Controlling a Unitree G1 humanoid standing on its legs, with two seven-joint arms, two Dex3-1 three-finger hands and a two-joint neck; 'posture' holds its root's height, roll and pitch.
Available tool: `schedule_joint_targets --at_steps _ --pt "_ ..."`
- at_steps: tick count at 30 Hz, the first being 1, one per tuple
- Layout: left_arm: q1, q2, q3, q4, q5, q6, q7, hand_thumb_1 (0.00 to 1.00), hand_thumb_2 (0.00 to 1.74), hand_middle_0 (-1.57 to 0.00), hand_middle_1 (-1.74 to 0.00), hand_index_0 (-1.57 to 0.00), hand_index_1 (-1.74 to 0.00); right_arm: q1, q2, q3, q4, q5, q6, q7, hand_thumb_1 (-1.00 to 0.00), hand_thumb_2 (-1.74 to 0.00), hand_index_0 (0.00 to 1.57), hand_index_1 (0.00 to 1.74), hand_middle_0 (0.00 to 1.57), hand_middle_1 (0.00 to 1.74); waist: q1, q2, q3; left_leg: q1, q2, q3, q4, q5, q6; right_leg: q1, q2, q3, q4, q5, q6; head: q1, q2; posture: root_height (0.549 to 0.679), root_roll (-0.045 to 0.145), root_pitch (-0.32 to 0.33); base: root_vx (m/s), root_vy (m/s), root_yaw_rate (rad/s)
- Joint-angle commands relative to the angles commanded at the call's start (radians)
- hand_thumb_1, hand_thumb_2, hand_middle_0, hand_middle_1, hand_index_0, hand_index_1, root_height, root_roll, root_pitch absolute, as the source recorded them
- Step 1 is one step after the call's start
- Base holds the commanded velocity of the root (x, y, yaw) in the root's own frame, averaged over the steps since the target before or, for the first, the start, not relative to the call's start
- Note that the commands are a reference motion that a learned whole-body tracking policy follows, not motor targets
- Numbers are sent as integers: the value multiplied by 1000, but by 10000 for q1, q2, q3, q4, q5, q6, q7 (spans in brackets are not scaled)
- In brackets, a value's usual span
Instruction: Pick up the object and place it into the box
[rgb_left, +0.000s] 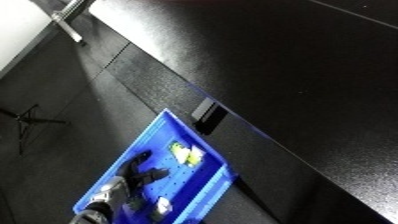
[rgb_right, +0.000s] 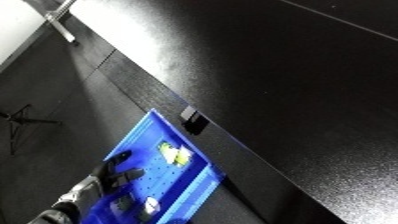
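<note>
Left hand (rgb_left: 139, 172) over blue bin (rgb_left: 164, 131), fingers relaxed, empty | object (rgb_left: 187, 153): small, yellow-white, inside bin

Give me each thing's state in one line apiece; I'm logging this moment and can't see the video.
Blue bin: tilted in view, holding things.
Yellow and white object: lying inside the bin, not held.
Small white object: lying in the bin near its lower edge.
Left hand: reaching into the bin, fingers relaxed, holding nothing.
Black table: bare where visible.
Right hand: out of view.
</note>
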Motion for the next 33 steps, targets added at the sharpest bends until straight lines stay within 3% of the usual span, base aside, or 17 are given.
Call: schedule_joint_targets --at_steps 5,10,13,16,19,23,27,30,33 --pt "404 -822 -406 -198 -106 326 86 0 0 0 0 0 0 -129 117 -134 110 -114 -137 -166 0 0 0 0 0 0 -60 103 -206 489 115 21 -714 279 -165 309 92 99 -669 300 84 1557 -423 651 22 -33 -8 -16 -113" --pt "692 -1275 -642 -208 660 598 266 0 0 0 0 0 0 -87 222 -352 223 -276 -119 -269 0 0 0 0 0 0 -125 181 -583 1120 223 22 -1596 595 -324 758 113 95 -1572 713 274 3327 -846 659 18 -33 18 -17 -61" --pt "1063 -1514 -845 -183 1445 785 206 0 0 0 0 0 0 101 265 -504 343 -487 -23 -274 0 0 0 0 0 0 -162 245 -984 1618 254 55 -2208 775 -405 1209 113 86 -2322 1005 403 4300 -1172 663 18 -35 98 3 -91" --pt "1518 -1712 -711 -111 1055 1398 -451 0 0 0 0 0 0 293 274 -668 509 -883 155 -199 0 0 0 0 0 0 -188 283 -1414 2154 276 145 -2745 859 -461 1738 104 106 -3084 1242 494 4911 -1384 667 18 -38 130 7 -113" --pt "1854 -1834 -408 -79 708 1881 -917 0 0 0 0 0 0 435 305 -816 750 -1462 348 -15 0 0 0 0 0 0 -200 284 -1805 2596 304 257 -3117 846 -488 2187 110 105 -3681 1387 554 5414 -1563 669 18 -40 117 3 -175" --pt "2180 -1859 -311 52 1311 2045 -1119 0 0 0 0 0 0 626 432 -892 1069 -1977 562 62 0 0 0 0 0 0 -196 275 -2355 3111 322 420 -3630 865 -503 2728 121 79 -4388 1564 637 5911 -1753 671 17 -42 130 -5 -186" --pt "2470 -1898 -289 189 1979 1999 -1214 0 0 0 0 0 0 835 531 -971 1235 -2308 652 56 0 0 0 0 0 0 -213 281 -2876 3592 373 591 -4208 969 -538 3243 138 61 -5072 1765 722 6023 -1871 673 15 -43 136 -6 -163" --pt "2649 -1963 -332 281 2393 2004 -1201 0 0 0 0 0 0 977 598 -988 1308 -2555 667 46 0 0 0 0 0 0 -232 287 -3216 3832 430 709 -4589 1077 -566 3467 127 64 -5456 1930 784 6103 -1952 673 13 -42 112 -7 -142" --pt "2780 -2019 -406 388 2740 1971 -1129 0 0 0 0 0 0 1086 659 -1010 1372 -2782 665 51 0 0 0 0 0 0 -234 275 -3470 4010 493 792 -4972 1196 -597 3625 115 52 -5778 2076 840 6344 -1960 674 11 -38 76 -14 -80"
